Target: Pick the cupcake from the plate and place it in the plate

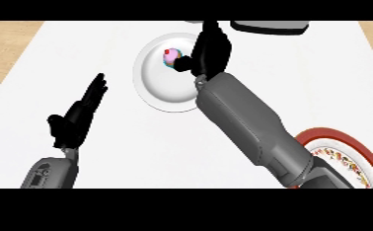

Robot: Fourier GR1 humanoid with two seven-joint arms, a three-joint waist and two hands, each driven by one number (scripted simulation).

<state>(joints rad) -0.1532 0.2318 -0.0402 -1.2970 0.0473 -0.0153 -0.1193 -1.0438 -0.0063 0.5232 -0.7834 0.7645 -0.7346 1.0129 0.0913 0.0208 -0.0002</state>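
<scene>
Cupcake [170,56] sits on white plate [162,84], right hand [207,52] over that plate's right side with thumb just beside the cupcake, fingers not closed on it, red-rimmed plate [342,141] well below-right, left hand [80,114] resting open left of the white plate.

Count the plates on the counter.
2. A white plate sits at top centre, holding the cupcake; a red-rimmed plate lies at lower right, partly hidden by the right forearm.
</scene>
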